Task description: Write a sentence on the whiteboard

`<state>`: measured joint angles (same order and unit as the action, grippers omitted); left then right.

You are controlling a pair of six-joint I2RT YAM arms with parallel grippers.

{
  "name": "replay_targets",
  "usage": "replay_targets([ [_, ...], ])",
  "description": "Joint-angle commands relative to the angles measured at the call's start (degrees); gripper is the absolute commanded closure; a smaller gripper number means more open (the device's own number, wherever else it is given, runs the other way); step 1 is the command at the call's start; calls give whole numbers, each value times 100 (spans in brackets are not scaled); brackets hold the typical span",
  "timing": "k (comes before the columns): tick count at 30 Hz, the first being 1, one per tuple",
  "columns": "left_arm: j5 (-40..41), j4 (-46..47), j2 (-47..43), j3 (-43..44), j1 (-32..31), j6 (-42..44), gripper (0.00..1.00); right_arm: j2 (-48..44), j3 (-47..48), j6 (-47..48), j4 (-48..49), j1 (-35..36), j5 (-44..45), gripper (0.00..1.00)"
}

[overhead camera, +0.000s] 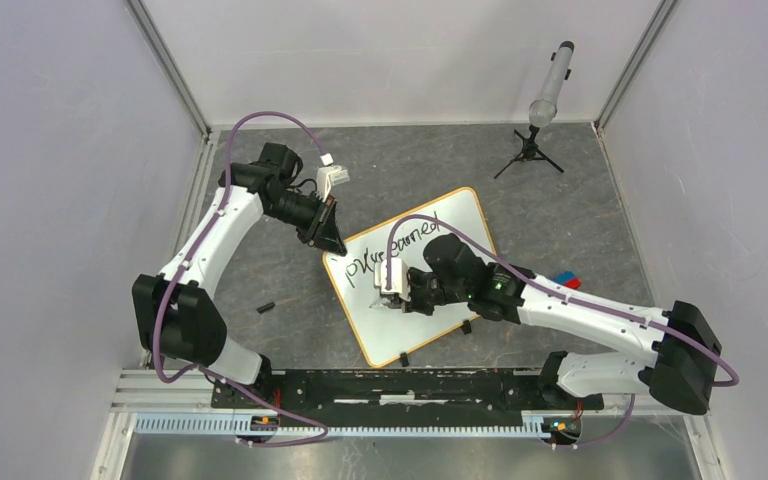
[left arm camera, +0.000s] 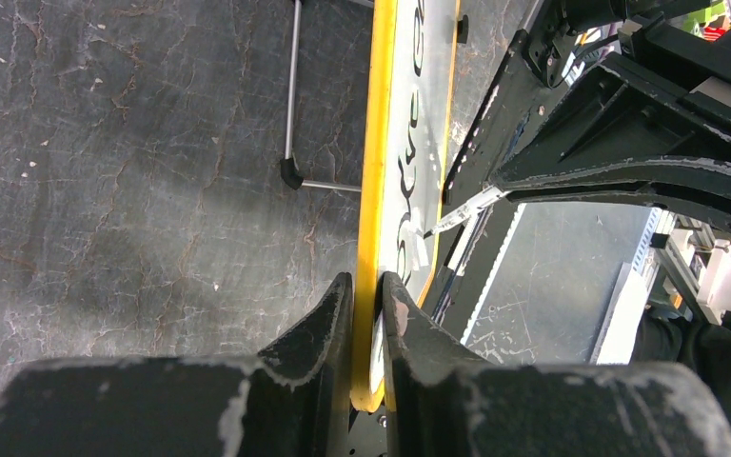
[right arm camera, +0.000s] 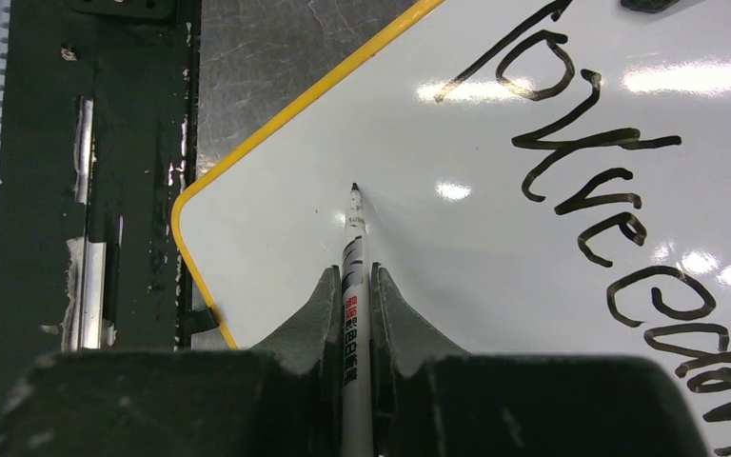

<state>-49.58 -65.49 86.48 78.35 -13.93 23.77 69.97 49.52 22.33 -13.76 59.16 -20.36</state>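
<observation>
The whiteboard [overhead camera: 392, 335] lies slanted on the grey tabletop [overhead camera: 580, 220] between the two arms. The left gripper [left arm camera: 369, 286] pinches its yellow frame at one corner, with a finger on either side of the edge. The right gripper [right arm camera: 352, 276] is clamped narrowly on a marker [right arm camera: 353, 238]. The marker's tip is down at bare white near a rounded corner, apart from the sentence [right arm camera: 619, 190] slanting above it.

We count one whiteboard [overhead camera: 375, 330], carrying one handwritten sentence [overhead camera: 405, 243] in one line and two black clip feet [overhead camera: 403, 358]. We record one marker [right arm camera: 354, 276]. Arms number two, the left arm [overhead camera: 210, 235] and the right arm [overhead camera: 580, 315], each with two fingers [left arm camera: 328, 314]. On the surface [overhead camera: 580, 200] we note one tripod stand [overhead camera: 528, 155], one loose small black piece [overhead camera: 265, 307] and one red-and-blue item [overhead camera: 567, 280].
</observation>
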Motion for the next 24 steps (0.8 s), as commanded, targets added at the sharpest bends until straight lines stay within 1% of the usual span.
replay_targets([
  [1, 133, 142, -43, -47, 6, 4, 98, -35, 63, 137, 132, 10, 296, 100],
  [14, 141, 142, -57, -39, 2, 16, 98, -412, -48, 289, -286, -455, 333, 100],
  [21, 107, 136, -30, -21, 2, 8, 98, -402, 279, 192, -307, -444, -84, 100],
  [22, 98, 142, -35, -16, -2, 17, 98, -392, 339, 168, -286, -616, -153, 100],
  [23, 97, 140, -40, -17, -3, 20, 98, -374, 401, 142, -272, -446, -230, 100],
  [24, 98, 140, -47, -21, -1, 20, 98, -341, 449, 111, -269, -440, -261, 100],
])
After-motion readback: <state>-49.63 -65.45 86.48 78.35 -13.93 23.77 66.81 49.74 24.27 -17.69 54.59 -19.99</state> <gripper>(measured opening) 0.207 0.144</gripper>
